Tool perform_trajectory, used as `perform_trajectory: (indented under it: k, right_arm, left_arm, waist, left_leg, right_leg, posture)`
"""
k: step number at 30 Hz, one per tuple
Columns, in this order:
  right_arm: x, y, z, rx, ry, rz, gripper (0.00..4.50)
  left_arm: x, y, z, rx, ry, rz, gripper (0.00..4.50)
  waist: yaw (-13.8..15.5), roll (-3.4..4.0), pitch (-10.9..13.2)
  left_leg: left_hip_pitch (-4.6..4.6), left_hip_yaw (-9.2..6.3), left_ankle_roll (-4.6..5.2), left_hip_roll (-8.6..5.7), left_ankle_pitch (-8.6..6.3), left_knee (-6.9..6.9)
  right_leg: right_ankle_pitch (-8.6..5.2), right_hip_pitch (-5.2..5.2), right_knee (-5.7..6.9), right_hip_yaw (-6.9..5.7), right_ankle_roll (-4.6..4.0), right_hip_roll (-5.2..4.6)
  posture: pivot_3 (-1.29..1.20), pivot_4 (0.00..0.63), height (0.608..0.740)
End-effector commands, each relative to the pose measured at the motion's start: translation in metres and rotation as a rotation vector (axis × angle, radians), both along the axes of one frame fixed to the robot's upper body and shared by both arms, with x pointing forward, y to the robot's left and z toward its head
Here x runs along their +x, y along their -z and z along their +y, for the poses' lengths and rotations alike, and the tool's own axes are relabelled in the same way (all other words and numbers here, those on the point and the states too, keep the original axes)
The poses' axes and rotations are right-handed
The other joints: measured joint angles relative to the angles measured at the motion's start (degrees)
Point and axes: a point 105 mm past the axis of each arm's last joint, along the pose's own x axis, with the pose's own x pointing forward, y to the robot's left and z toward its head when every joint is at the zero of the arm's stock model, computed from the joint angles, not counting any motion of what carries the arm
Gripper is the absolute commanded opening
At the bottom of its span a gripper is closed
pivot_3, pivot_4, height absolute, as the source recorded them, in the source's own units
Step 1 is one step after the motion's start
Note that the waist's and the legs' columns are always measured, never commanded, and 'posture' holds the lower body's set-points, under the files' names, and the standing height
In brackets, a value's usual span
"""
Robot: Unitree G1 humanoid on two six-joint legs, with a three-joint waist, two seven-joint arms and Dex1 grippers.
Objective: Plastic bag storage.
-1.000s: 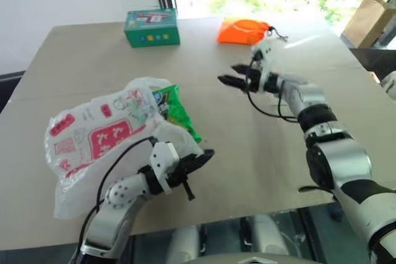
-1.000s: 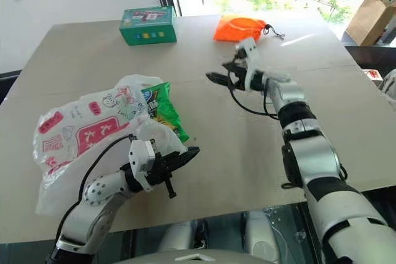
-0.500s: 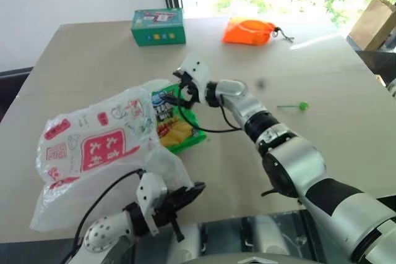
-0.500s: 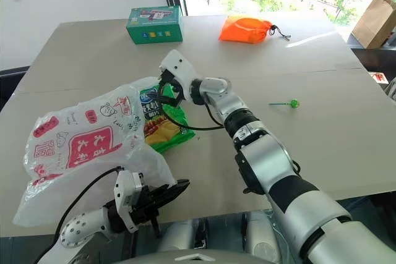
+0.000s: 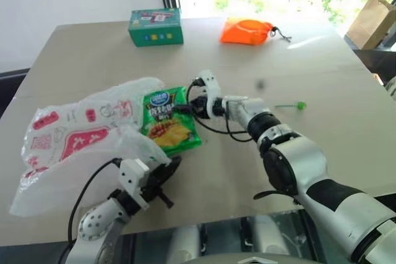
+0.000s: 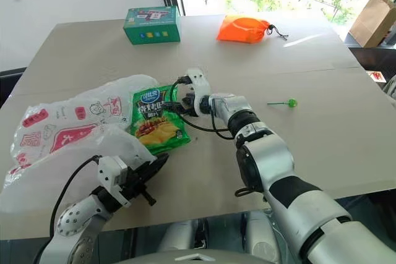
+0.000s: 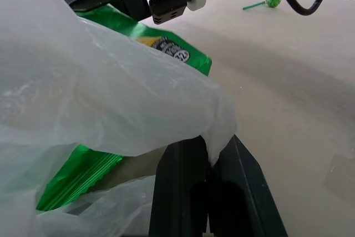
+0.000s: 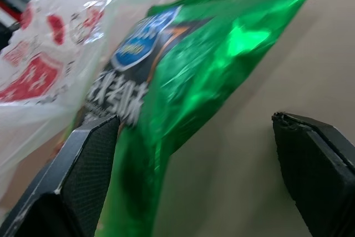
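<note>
Behind the table (image 5: 93, 60) you see a white wall on the left and a bright window with green trees on the far right. On the far side of the beige table stand a green box (image 5: 155, 26) and, to its right, an orange drawstring pouch (image 5: 246, 31). A green lollipop (image 5: 301, 105) lies alone on the right part.

Your plastic bag (image 5: 68, 137), translucent white with red printed squares, lies spread on the near left of the table. The left gripper (image 5: 162, 172) is at the near edge of the table; its two black fingers (image 7: 183, 187) are pressed together and pinch a fold of the bag's thin film.

A green chip packet (image 5: 166, 120) lies flat just right of the bag, touching its edge. The right gripper (image 5: 183, 108) reaches from the right to the packet's right side. In the right wrist view its fingers (image 8: 83, 170) stand wide apart, the packet lies between them, and they do not clamp it.
</note>
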Motion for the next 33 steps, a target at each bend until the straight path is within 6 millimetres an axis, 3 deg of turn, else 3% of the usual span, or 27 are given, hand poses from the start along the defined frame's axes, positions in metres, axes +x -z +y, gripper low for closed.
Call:
perform_trajectory:
  k: [1, 5, 6, 8, 12, 16, 20, 21, 22, 24, 27, 29, 31, 33]
  right_arm:
    - [-0.021, 0.006, 0.014, 0.056, -0.085, 0.108, 3.30]
    - [-0.023, 0.006, 0.016, 0.084, -0.074, 0.122, 1.44]
    - [-0.020, 0.004, 0.015, 0.106, -0.047, 0.130, 0.89]
    - [-0.008, -0.006, 0.007, 0.172, 0.020, 0.133, 0.19]
    - [0.015, -0.033, -0.020, 0.297, 0.137, 0.099, 0.04]
    - [0.038, -0.073, -0.074, 0.416, 0.247, -0.029, 0.04]
    - [0.053, -0.115, -0.156, 0.485, 0.435, -0.168, 0.04]
    - [0.057, -0.125, -0.187, 0.483, 0.524, -0.225, 0.04]
    - [0.060, -0.139, -0.234, 0.485, 0.667, -0.302, 0.04]
    - [0.055, -0.159, -0.294, 0.486, 0.851, -0.402, 0.04]
    - [0.042, -0.174, -0.337, 0.514, 0.970, -0.467, 0.04]
    - [0.031, -0.181, -0.367, 0.531, 1.063, -0.504, 0.04]
    - [0.022, -0.187, -0.386, 0.551, 1.121, -0.522, 0.04]
    - [0.017, -0.187, -0.390, 0.560, 1.125, -0.517, 0.04]
  left_arm:
    - [0.007, -0.007, 0.005, 0.018, 0.008, -0.046, 0.00]
    - [0.011, -0.006, 0.006, 0.031, 0.026, -0.054, 0.00]
    - [0.013, -0.007, 0.005, 0.034, 0.036, -0.058, 0.00]
    - [0.019, -0.009, 0.005, 0.040, 0.054, -0.071, 0.00]
    - [0.041, -0.020, 0.002, 0.018, 0.062, -0.110, 0.00]
    - [0.085, -0.052, -0.015, -0.021, 0.069, -0.209, 0.00]
    - [0.129, -0.090, -0.053, -0.055, 0.147, -0.307, 0.00]
    - [0.138, -0.101, -0.069, -0.072, 0.187, -0.331, 0.00]
    - [0.147, -0.113, -0.093, -0.078, 0.250, -0.362, 0.00]
    - [0.154, -0.126, -0.127, -0.080, 0.344, -0.397, 0.00]
    - [0.140, -0.126, -0.165, -0.080, 0.520, -0.404, 0.00]
    - [0.094, -0.114, -0.187, -0.016, 0.830, -0.396, 0.00]
    - [0.056, -0.099, -0.186, 0.038, 1.055, -0.355, 0.00]
    - [0.045, -0.091, -0.173, 0.051, 1.088, -0.298, 0.00]
  waist:
    - [0.03, -0.01, -0.01]
    - [0.02, -0.01, -0.01]
    - [0.03, -0.01, -0.01]
    - [0.13, -0.01, -0.01]
    - [0.35, -0.02, -0.01]
    - [1.79, -0.02, 0.03]
    - [2.17, -0.02, 0.02]
    - [2.62, -0.04, 0.04]
    - [3.17, -0.08, 0.06]
    - [3.83, -0.09, 0.07]
    - [2.81, -0.08, 0.06]
    - [1.05, -0.05, 0.06]
    - [-0.04, 0.05, 0.12]
    - [-0.77, 0.20, 0.21]
  left_leg:
    - [-0.01, -0.01, 0.00, 0.00, 0.00, 0.01]
    - [0.01, 0.00, 0.00, -0.01, 0.00, 0.02]
    - [0.01, 0.00, 0.00, -0.01, 0.00, 0.02]
    - [0.05, -0.01, -0.01, -0.01, 0.01, 0.02]
    - [-0.02, -0.16, -0.01, -0.09, 0.02, 0.11]
    - [-0.56, -0.55, 0.03, -0.26, 0.04, 0.43]
    - [-0.67, -0.50, 0.05, -0.35, 0.04, 0.46]
    - [-0.72, -0.46, 0.05, -0.35, 0.05, 0.47]
    - [-0.78, -0.51, 0.06, -0.39, 0.06, 0.50]
    - [-0.86, -0.50, 0.07, -0.53, 0.06, 0.50]
    - [-0.81, -0.36, 0.07, -0.69, 0.06, 0.27]
    - [-0.63, -0.16, 0.07, -0.63, 0.06, 0.00]
    - [-0.55, -0.02, 0.06, -0.42, 0.07, -0.24]
    - [-0.48, 0.14, -0.01, -0.25, 0.11, -0.35]
  right_leg:
    - [0.00, 0.00, 0.01, -0.03, 0.00, 0.01]
    - [0.00, 0.02, 0.04, -0.10, 0.00, -0.02]
    - [0.00, 0.02, 0.04, -0.10, 0.00, -0.04]
    - [0.00, 0.04, 0.06, -0.14, 0.01, -0.02]
    - [0.01, 0.07, 0.10, -0.36, 0.01, 0.02]
    - [0.04, -0.03, 0.07, -0.63, 0.06, 0.00]
    - [0.11, 0.01, 0.06, -0.86, 0.19, 0.04]
    - [0.12, 0.03, 0.02, -0.94, 0.20, 0.05]
    - [0.12, 0.08, 0.01, -1.07, 0.21, 0.03]
    - [0.11, 0.07, -0.05, -1.15, 0.23, 0.03]
    - [0.03, 0.09, -0.28, -1.08, 0.37, 0.01]
    - [-0.02, 0.08, -0.37, -0.98, 0.42, 0.05]
    - [-0.05, 0.00, -0.45, -0.99, 0.42, 0.20]
    - [-0.07, -0.12, -0.40, -0.79, 0.37, 0.38]
  posture:
    - [0.00, 0.150, 0.740]
    - [0.00, 0.150, 0.740]
    - [0.00, 0.150, 0.740]
    - [0.00, 0.150, 0.740]
    - [0.00, 0.150, 0.740]
    - [0.00, 0.150, 0.740]
    - [0.00, 0.150, 0.740]
    - [0.00, 0.150, 0.740]
    - [0.00, 0.150, 0.740]
    - [0.00, 0.150, 0.740]
    - [0.00, 0.150, 0.740]
    - [0.00, 0.150, 0.740]
    - [0.00, 0.150, 0.740]
    - [0.00, 0.150, 0.740]
